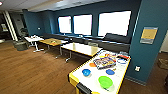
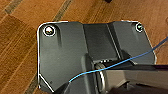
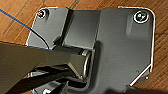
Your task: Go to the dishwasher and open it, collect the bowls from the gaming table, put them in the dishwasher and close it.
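The wide lime-green plastic bowl (image 1: 105, 81) sits on the white-topped, yellow-rimmed gaming worktop (image 1: 75, 79), close to its near end in the head view. Beyond the green bowl, towards the far end, lie a deep blue bowl (image 1: 86, 72) on the side nearer the open floor, a flatter blue dish (image 1: 110, 72) on the side nearer the teal wall, and a flat orange dish (image 1: 92, 64) farther on again. Just past the orange dish rests a colourful rectangular game box (image 1: 104, 62), with other small items beyond it that are too blurred to name. Behind the gaming worktop, away from the green bowl, stand wood-topped dining tables (image 1: 80, 48) along a dark bench (image 1: 112, 42) under three bright windows (image 1: 82, 24). A teal wall (image 1: 147, 55) with a yellow notice (image 1: 148, 35) rises beside the worktop. Brown wooden floor (image 1: 32, 72) spreads around it.

Both wrist views look down on that wooden floor past the robot's dark plate; whether either claw is spread or pressed together cannot be told.
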`<state>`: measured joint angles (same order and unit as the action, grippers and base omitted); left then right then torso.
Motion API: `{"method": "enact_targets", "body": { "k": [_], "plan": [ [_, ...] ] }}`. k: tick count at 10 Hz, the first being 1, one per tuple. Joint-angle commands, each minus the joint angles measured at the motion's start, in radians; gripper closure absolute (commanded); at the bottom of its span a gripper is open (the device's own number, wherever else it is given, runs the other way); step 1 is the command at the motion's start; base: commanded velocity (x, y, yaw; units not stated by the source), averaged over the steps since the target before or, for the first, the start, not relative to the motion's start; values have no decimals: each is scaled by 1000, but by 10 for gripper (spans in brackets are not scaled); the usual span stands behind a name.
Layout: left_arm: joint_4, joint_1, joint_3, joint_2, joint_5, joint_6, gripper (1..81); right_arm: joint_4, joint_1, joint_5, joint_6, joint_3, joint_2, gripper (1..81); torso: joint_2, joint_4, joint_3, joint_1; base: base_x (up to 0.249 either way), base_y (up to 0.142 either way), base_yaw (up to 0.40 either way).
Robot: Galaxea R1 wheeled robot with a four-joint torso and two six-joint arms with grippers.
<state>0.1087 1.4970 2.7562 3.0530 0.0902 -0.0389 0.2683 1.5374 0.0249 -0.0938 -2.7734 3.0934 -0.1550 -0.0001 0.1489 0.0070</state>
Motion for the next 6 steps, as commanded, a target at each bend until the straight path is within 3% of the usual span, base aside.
{"method": "enact_targets", "body": {
  "k": [1,6],
  "plan": [
    [-6,-51,0,-2,-44,-1,10,2,-50,-49,5,6,4,10,0,0,0,0,79,75,0],
    [-9,-50,0,-3,-44,-1,10,2,-49,-49,5,5,4,10,0,0,0,0,80,75,0]
  ]
}}
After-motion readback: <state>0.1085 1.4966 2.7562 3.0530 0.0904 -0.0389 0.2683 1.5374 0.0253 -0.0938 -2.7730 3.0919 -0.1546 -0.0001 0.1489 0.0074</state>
